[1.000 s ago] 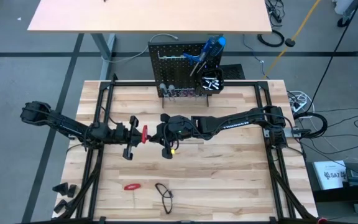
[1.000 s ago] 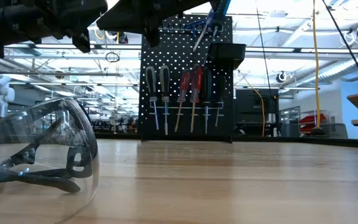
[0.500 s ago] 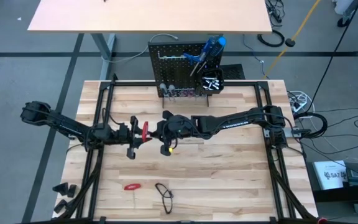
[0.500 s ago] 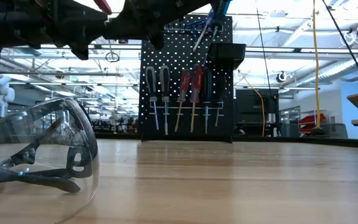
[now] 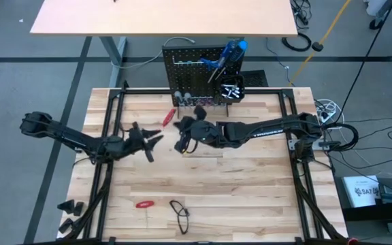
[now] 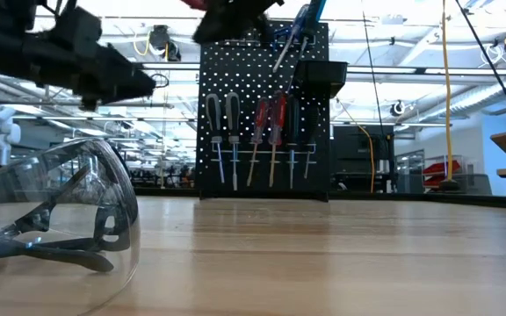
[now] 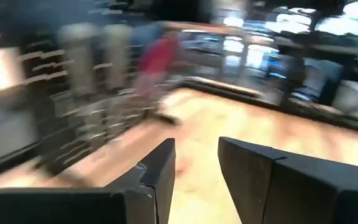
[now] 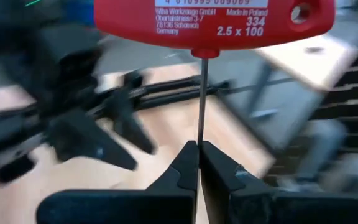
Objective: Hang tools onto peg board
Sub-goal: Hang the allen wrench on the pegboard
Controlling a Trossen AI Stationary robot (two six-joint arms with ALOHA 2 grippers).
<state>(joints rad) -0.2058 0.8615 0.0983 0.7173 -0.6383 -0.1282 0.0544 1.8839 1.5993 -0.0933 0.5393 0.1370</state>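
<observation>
While the right gripper (image 8: 199, 163) hangs above the worktop (image 5: 250, 197) a little short of its far edge, its fingers are pressed together on the thin metal shaft of a red T-handled driver (image 8: 213, 23), whose handle (printed with white lettering) lies crosswise beyond the fingertips. In the high view this red handle (image 5: 170, 117) shows just in front of the peg board (image 5: 189, 58), toward its left end, with the right gripper (image 5: 182, 133) beside it. The left gripper (image 5: 154, 141) hovers over the left half of the worktop, apart from the right gripper; its two fingers (image 7: 160, 171) stand moderately apart with nothing between them. The peg board rises upright at the middle of the far edge, and a row of screwdrivers (image 6: 255, 140) with grey, red and dark handles hangs on its face. A blue-handled tool (image 5: 231, 51) leans against its upper right part, above a small black bin (image 6: 321, 77). Near the front edge, left of centre, lie a small red tool (image 5: 145, 203) and a pair of clear safety glasses (image 5: 180, 214). In the low view the glasses (image 6: 60, 206) fill the left foreground.
</observation>
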